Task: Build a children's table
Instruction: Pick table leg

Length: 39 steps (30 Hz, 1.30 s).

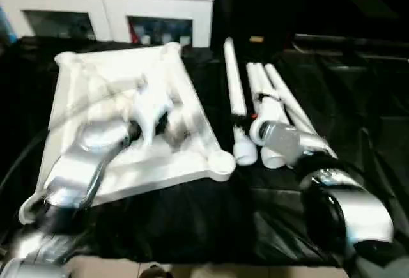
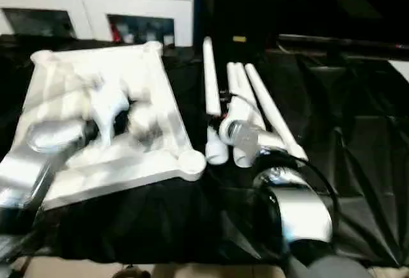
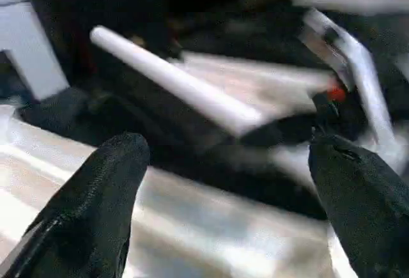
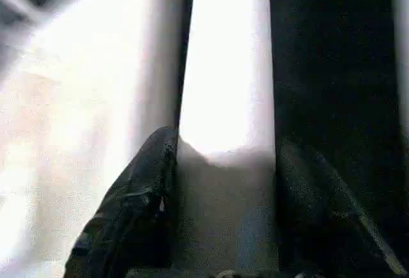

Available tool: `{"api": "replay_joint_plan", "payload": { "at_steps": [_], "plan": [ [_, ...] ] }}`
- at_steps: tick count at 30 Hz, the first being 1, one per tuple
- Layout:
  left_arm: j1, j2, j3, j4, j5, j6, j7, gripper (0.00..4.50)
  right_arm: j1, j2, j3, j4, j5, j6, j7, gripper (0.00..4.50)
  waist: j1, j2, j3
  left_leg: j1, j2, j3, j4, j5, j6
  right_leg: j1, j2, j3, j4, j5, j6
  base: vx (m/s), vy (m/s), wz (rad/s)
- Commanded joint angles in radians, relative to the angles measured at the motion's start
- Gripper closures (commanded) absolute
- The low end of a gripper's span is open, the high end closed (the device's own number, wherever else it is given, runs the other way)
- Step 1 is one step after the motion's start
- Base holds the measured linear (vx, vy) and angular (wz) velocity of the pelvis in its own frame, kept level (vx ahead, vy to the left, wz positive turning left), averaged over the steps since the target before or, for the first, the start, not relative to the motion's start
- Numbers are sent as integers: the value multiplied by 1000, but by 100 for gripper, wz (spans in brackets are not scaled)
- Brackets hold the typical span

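Observation:
The white table top [image 1: 83, 86] lies upside down on the left, ribbed underside up, with round sockets at its corners [image 1: 222, 161]. Several white tube legs [image 1: 234, 86] lie side by side to its right. My left gripper [image 3: 227, 156] hovers over the table top's near half, and its black fingers [image 3: 105, 182] stand wide apart with nothing between them. My right gripper [image 4: 227, 156] is down on the legs' near ends [image 1: 259, 128], with a finger [image 4: 144, 188] pressed against each side of one leg [image 4: 227, 67].
A black cloth [image 1: 192, 214] covers the work surface, wrinkled on the right. A white glass-doored cabinet [image 1: 108, 9] stands behind the table top. Light floor shows along the near edge [image 1: 192, 268].

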Motion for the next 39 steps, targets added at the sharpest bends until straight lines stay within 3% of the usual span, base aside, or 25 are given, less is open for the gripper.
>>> {"api": "replay_joint_plan", "payload": {
  "at_steps": [1,2,3,4,5,8,9,10,13,18,19,21,22,24,26,29,33,37,39],
  "plan": [
    [-81,-84,87,48,-97,123,91,0,107,-31,45,-337,114,99,207,268,6,13,-72,32,27,-3,-62,-106,-9,48,-39,18,-55,232,-238,0,0,0],
    [-81,-84,87,48,-97,123,91,0,107,-31,45,-337,114,99,207,268,17,13,-74,36,31,-6,-59,-98,-1,48,-43,18,-55,253,-230,0,0,0],
    [-118,-132,125,68,-156,165,116,0,199,-53,103,-536,171,114,320,268,17,3,-74,28,26,-7,-60,-70,16,54,-40,16,-53,283,-226,0,0,0],
    [-134,-158,146,75,-194,183,126,0,235,-66,118,-616,208,140,356,268,23,9,-76,31,31,-8,-56,-71,31,48,-49,18,-53,292,-231,0,0,0],
    [-134,-158,146,75,-194,183,126,0,235,-66,118,-616,208,140,356,268,22,4,-73,27,27,-7,-59,-67,36,52,-46,17,-57,284,-232,0,0,0],
    [-176,-233,204,82,-286,243,152,0,314,-99,144,-784,290,190,428,269,27,2,-69,28,32,-8,-61,-101,36,48,-52,18,-64,193,-262,0,0,0],
    [-195,-268,219,81,-309,263,175,0,343,-108,145,-858,330,220,449,269,26,12,-67,33,33,-7,-64,-133,26,45,-49,18,-71,140,-259,0,0,0],
    [-195,-268,219,81,-309,263,175,0,343,-108,145,-858,330,220,449,269,27,6,-66,30,34,-9,-67,-143,21,48,-52,19,-73,112,-261,0,0,0],
    [-210,-296,235,64,-336,290,193,0,372,-110,142,-926,351,256,455,269,28,6,-60,32,34,-9,-70,-177,3,41,-54,21,-83,7,-243,0,0,0],
    [-230,-338,274,14,-420,343,244,0,413,-121,161,-1007,376,291,433,269,28,4,-60,27,33,-12,-72,-154,-5,41,-52,21,-82,8,-227,0,0,0],
    [-232,-344,278,10,-420,345,258,18,414,-121,162,-1012,376,292,424,269,27,4,-60,28,33,-11,-71,-158,-7,39,-52,21,-84,3,-225,0,0,0],
    [-237,-359,288,14,-408,351,308,37,414,-118,166,-1018,358,287,397,269,27,4,-59,27,34,-11,-71,-156,-9,39,-52,22,-85,-2,-218,0,0,0],
    [-237,-362,287,16,-396,354,328,37,413,-117,171,-1019,346,283,387,269,28,-8,-59,26,33,-10,-71,-140,-4,41,-52,22,-85,5,-212,0,0,0],
    [-238,-368,287,21,-375,356,362,42,412,-116,179,-1021,324,272,370,269,30,-2,-60,26,33,-10,-70,-129,-5,39,-52,23,-85,11,-201,0,0,0],
    [-239,-379,292,28,-354,368,425,55,409,-113,203,-1027,269,255,315,269,29,-3,-60,24,35,-12,-71,-113,-11,40,-51,22,-82,35,-189,0,0,0],
    [-238,-420,308,53,-322,369,549,80,392,-85,275,-1045,157,216,194,269,28,-1,-61,27,30,-11,-70,-111,-24,39,-50,22,-85,45,-177,0,0,0],
    [-234,-443,321,77,-297,342,613,122,380,-69,302,-1047,118,210,136,269,26,1,-62,26,31,-13,-71,-107,-24,41,-48,22,-84,73,-171,0,0,0],
    [-239,-473,354,96,-298,315,687,149,370,-47,342,-1072,56,191,68,269,24,11,-65,27,32,-16,-72,-92,-34,41,-45,19,-80,137,-166,0,0,0],
    [-240,-476,358,95,-300,312,694,171,371,-46,347,-1076,53,190,67,269,24,8,-66,27,31,-16,-69,-82,-34,43,-44,19,-77,173,-166,0,0,0]
  ]
}}
